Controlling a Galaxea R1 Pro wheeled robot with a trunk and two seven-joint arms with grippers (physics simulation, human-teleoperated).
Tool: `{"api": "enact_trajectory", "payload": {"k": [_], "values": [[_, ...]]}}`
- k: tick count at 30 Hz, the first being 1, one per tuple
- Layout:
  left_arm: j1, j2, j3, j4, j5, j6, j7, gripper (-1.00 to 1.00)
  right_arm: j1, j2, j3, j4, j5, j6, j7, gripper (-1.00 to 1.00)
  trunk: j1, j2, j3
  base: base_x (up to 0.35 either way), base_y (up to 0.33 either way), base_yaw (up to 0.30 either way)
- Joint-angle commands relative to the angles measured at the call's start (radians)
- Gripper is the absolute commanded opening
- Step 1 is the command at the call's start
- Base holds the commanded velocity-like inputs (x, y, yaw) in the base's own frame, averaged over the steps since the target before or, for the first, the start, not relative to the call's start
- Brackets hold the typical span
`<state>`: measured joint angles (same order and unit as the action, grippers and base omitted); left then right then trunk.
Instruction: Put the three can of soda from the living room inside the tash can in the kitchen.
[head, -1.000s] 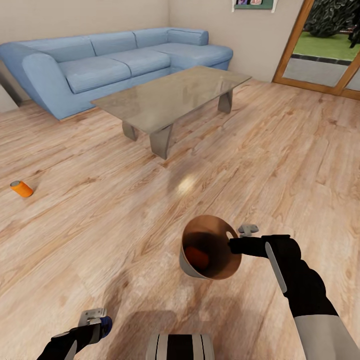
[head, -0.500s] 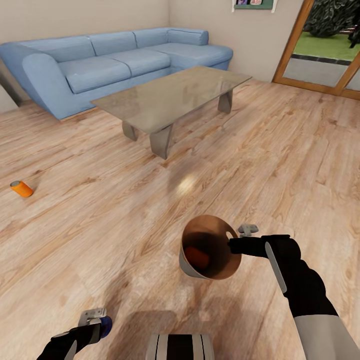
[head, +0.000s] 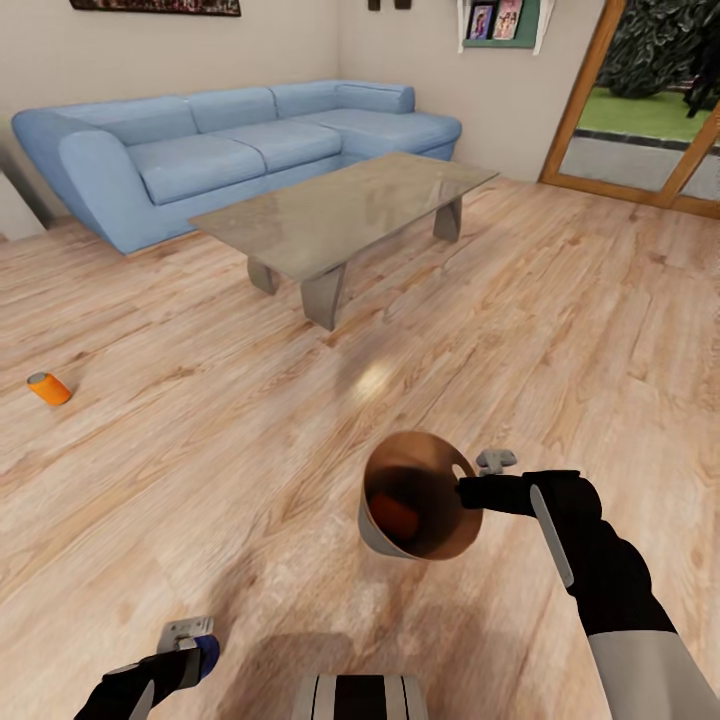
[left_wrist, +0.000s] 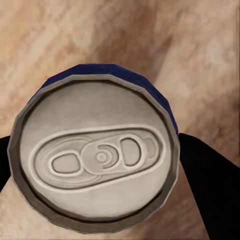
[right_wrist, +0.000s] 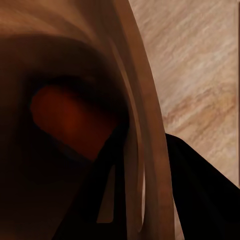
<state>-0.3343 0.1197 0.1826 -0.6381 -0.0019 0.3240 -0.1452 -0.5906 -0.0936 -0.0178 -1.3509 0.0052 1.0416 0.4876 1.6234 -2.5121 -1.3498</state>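
My right gripper (head: 474, 480) is shut on the rim of the tash can (head: 378, 537), a tapered pale bin with a copper-brown inside, held tilted above the wooden floor. An orange can of soda (head: 394, 515) lies in the bin, seen up close in the right wrist view as a can of soda (right_wrist: 67, 120) behind the bin wall (right_wrist: 145, 115). At the bottom left, my left gripper (head: 196, 652) is shut on a dark blue can of soda (head: 208, 650), whose silver top (left_wrist: 97, 157) faces the left wrist camera. Another orange can of soda (head: 48, 388) lies on the floor at far left.
A glass coffee table (head: 340, 210) stands ahead, with a light-blue corner sofa (head: 230, 150) behind it along the wall. Glass garden doors (head: 640, 110) are at the back right. Open wooden floor (head: 250, 420) lies between me and the table.
The whole picture has shifted, so the camera has moved: the sofa, table and floor can sit a little differently. Both arms, the bin and the blue can hold their places.
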Motion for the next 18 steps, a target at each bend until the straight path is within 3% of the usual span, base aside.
{"api": "enact_trajectory", "payload": {"k": [1, 18], "values": [[0.0, 0.0, 0.0, 0.0, -0.001, -0.001, 0.0, -1.0, 0.0, 0.0, 0.001, -0.001, -0.028, 0.006, -0.004, -1.0, 0.0, 0.0, 0.004, 0.0, 0.0, 0.0], [-0.012, 0.0, 0.0, -0.007, 0.005, 0.006, -0.006, -1.0, 0.0, 0.0, 0.001, -0.001, -0.027, 0.006, -0.004, -1.0, -0.008, 0.004, 0.07, 0.0, 0.0, 0.0]]}}
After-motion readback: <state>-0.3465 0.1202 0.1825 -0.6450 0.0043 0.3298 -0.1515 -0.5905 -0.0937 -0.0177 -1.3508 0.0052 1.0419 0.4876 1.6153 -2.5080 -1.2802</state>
